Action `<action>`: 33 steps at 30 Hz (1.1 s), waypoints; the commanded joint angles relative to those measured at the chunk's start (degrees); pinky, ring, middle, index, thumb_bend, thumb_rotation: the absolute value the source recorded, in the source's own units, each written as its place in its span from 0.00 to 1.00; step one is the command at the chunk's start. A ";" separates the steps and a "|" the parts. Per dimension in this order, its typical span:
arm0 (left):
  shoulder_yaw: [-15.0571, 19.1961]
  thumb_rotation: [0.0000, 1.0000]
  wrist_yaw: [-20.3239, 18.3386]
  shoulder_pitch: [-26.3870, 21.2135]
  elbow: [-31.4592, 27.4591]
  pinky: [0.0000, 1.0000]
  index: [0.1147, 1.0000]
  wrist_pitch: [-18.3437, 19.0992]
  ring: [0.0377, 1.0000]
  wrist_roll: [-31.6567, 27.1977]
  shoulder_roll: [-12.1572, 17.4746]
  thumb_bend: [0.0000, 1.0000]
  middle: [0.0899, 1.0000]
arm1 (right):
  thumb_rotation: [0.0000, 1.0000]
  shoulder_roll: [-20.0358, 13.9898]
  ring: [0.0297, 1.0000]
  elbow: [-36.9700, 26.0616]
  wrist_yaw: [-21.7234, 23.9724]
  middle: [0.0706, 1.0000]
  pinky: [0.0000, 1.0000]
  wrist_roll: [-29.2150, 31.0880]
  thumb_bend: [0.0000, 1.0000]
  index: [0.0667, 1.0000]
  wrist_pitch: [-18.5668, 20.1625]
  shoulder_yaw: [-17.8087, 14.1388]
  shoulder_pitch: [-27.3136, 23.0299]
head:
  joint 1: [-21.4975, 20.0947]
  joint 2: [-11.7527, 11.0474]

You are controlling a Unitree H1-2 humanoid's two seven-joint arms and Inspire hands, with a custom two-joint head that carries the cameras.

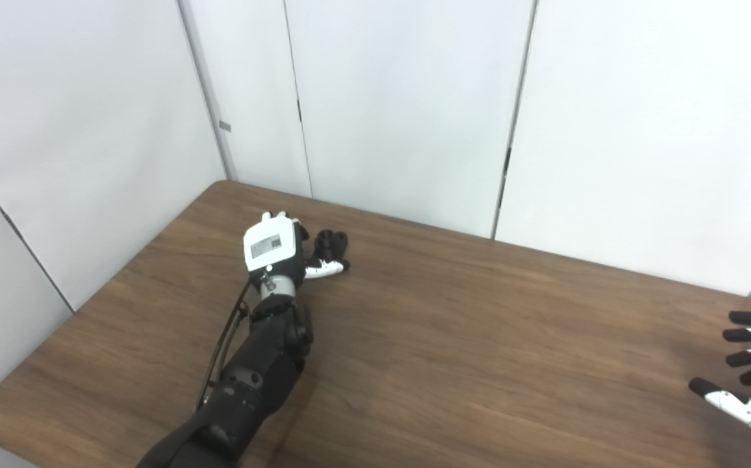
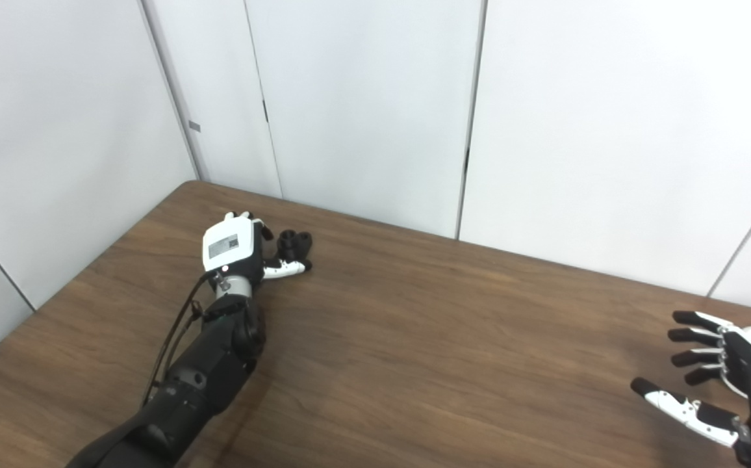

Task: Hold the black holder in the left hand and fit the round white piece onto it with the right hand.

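Left eye view, left hand (image 1: 276, 247): fingers curled beside the holder (image 1: 332, 244); grasp unclear.
Right hand (image 2: 723, 376): released, fingers spread, far off.
Table (image 1: 479, 338): wood.

No text can be read anywhere. The only printed thing is a small grey label (image 1: 266, 246) on the white back of the left hand (image 1: 273, 250), behind its fingers (image 1: 327, 266); its marks, perhaps a code square and some lines, are too blurred to make out. A small grey tag (image 1: 224, 125) on the wall panel is blank at this size.
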 commanded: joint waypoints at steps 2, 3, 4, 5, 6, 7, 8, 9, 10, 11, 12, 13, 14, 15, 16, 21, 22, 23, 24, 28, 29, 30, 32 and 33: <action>-0.50 0.35 0.85 -2.36 1.24 0.85 0.59 -0.75 0.96 -1.90 1.83 0.86 0.90 | 0.00 -0.81 0.54 -2.56 -0.14 0.63 0.44 -0.17 0.58 0.69 0.02 -0.61 -1.18 | -0.07 0.02; -0.73 0.34 1.13 -2.51 1.75 0.83 0.59 -0.97 0.95 -2.33 1.91 0.85 0.90 | 0.00 -0.82 0.54 -2.61 -0.13 0.63 0.43 -0.11 0.58 0.69 0.07 -0.61 -1.16 | -0.07 0.02; -1.05 0.34 1.34 -2.60 2.18 0.83 0.59 -1.33 0.95 -2.77 2.00 0.85 0.89 | 0.00 -0.91 0.54 -2.76 -0.07 0.63 0.43 -0.03 0.58 0.69 0.16 -0.63 -1.10 | -0.06 0.25; -1.20 0.34 1.66 -2.70 2.63 0.82 0.58 -1.83 0.94 -3.41 1.97 0.85 0.89 | 0.00 -1.01 0.54 -2.86 -0.03 0.63 0.43 0.00 0.58 0.69 0.20 -0.65 -1.02 | -0.19 0.40; -1.29 0.32 2.06 -2.83 3.22 0.81 0.56 -2.40 0.93 -4.13 1.88 0.84 0.88 | 0.00 -1.08 0.54 -2.97 -0.01 0.63 0.43 -0.07 0.58 0.69 0.28 -0.65 -0.96 | -0.19 0.40; -1.37 0.31 2.54 -2.96 3.90 0.80 0.54 -3.11 0.93 -4.84 1.78 0.83 0.88 | 0.00 -1.11 0.54 -3.09 0.01 0.63 0.43 -0.08 0.57 0.69 0.39 -0.68 -0.90 | -0.24 0.45; -1.36 0.30 2.88 -3.09 4.53 0.80 0.52 -3.74 0.93 -5.63 1.65 0.83 0.87 | 0.00 -1.12 0.53 -3.21 0.04 0.63 0.43 -0.10 0.57 0.69 0.50 -0.71 -0.84 | -0.23 0.55; -1.50 0.28 3.26 -3.16 5.08 0.82 0.49 -4.29 0.93 -6.23 1.57 0.83 0.86 | 0.00 -1.12 0.53 -3.34 0.08 0.63 0.43 -0.10 0.57 0.69 0.62 -0.73 -0.78 | -0.23 0.55; -1.69 0.27 3.79 -3.14 5.55 0.82 0.46 -5.02 0.93 -6.73 1.53 0.83 0.85 | 0.00 -1.13 0.53 -3.43 0.11 0.63 0.43 -0.05 0.57 0.69 0.66 -0.77 -0.71 | -0.21 0.60; -1.93 0.18 4.22 -3.03 5.85 0.81 0.44 -5.77 0.92 -7.09 1.54 0.68 0.83 | 0.00 -1.15 0.54 -3.51 0.13 0.63 0.43 0.00 0.57 0.69 0.66 -0.81 -0.65 | -0.25 0.67; -2.29 0.12 4.61 -2.89 6.09 0.81 0.43 -6.43 0.91 -7.38 1.61 0.59 0.82 | 0.00 -1.20 0.53 -3.55 0.14 0.63 0.43 -0.02 0.57 0.69 0.64 -0.84 -0.60 | -0.25 0.67; -2.65 0.10 4.72 -2.77 6.23 0.80 0.42 -6.85 0.90 -7.64 1.72 0.56 0.81 | 0.00 -1.29 0.53 -3.53 0.11 0.63 0.43 -0.13 0.57 0.69 0.53 -0.86 -0.57 | -0.26 0.70; -2.96 0.09 4.78 -2.69 6.37 0.79 0.42 -7.12 0.89 -7.89 1.80 0.54 0.80 | 0.00 -1.38 0.53 -3.48 0.05 0.63 0.43 -0.22 0.57 0.69 0.36 -0.88 -0.55 | -0.26 0.70; -3.23 0.09 4.83 -2.67 6.58 0.78 0.42 -7.27 0.88 -8.09 1.88 0.53 0.79 | 0.00 -1.44 0.53 -3.39 0.00 0.63 0.42 -0.20 0.57 0.69 0.19 -0.92 -0.54 | -0.26 0.70; -3.41 0.08 4.76 -2.64 6.60 0.77 0.41 -7.25 0.87 -8.28 1.93 0.53 0.78 | 0.00 -1.47 0.52 -3.40 -0.02 0.63 0.42 -0.10 0.57 0.69 0.16 -0.99 -0.55 | -0.23 0.83; -3.83 0.08 4.68 -2.28 6.36 0.73 0.41 -8.40 0.84 -9.28 2.23 0.52 0.78 | 0.00 -1.64 0.53 -2.68 -0.16 0.63 0.42 0.24 0.57 0.69 -0.58 -1.25 -0.58 | -0.20 0.91; -3.82 0.08 4.62 -2.18 6.19 0.73 0.41 -8.74 0.84 -9.59 2.28 0.52 0.78 | 0.00 -1.62 0.53 -2.65 -0.15 0.64 0.42 0.24 0.57 0.69 -0.57 -1.28 -0.58 | -0.23 0.96; -3.89 0.08 4.44 -2.12 6.07 0.73 0.41 -8.96 0.84 -9.83 2.37 0.52 0.78 | 0.00 -1.58 0.54 -2.74 -0.07 0.64 0.43 0.26 0.57 0.69 -0.44 -1.30 -0.58 | -0.26 1.01; -3.95 0.08 4.36 -2.06 5.92 0.73 0.41 -9.25 0.84 -10.04 2.45 0.52 0.78 | 0.00 -1.55 0.54 -2.89 -0.01 0.64 0.43 0.22 0.57 0.69 -0.31 -1.29 -0.59 | -0.26 1.01; -3.30 0.07 4.61 -1.52 5.05 0.73 0.41 -11.11 0.85 -11.73 2.19 0.52 0.78 | 0.00 -1.48 0.53 -3.23 0.08 0.63 0.42 0.11 0.57 0.69 0.05 -1.26 -0.69 | -0.44 1.12; -3.19 0.07 4.40 -1.30 4.70 0.74 0.41 -11.37 0.85 -12.05 2.11 0.52 0.78 | 0.00 -1.51 0.53 -3.37 0.11 0.63 0.42 -0.01 0.57 0.69 0.22 -1.24 -0.71 | -0.57 1.17; -3.09 0.07 4.29 -1.13 4.47 0.75 0.41 -11.73 0.86 -12.47 2.03 0.52 0.79 | 0.00 -1.56 0.52 -3.41 0.09 0.63 0.42 -0.19 0.57 0.69 0.34 -1.23 -0.74 | -0.74 1.16; -2.99 0.06 3.77 -0.83 4.15 0.78 0.41 -12.89 0.87 -13.59 1.99 0.52 0.79 | 0.00 -1.67 0.52 -3.49 0.15 0.63 0.42 -0.36 0.56 0.69 0.60 -1.25 -0.79 | -0.94 1.13; -2.98 0.06 3.57 -0.75 4.06 0.79 0.41 -13.31 0.88 -14.00 2.02 0.52 0.79 | 0.00 -1.70 0.53 -3.47 0.16 0.63 0.42 -0.38 0.56 0.69 0.61 -1.27 -0.81 | -0.94 1.13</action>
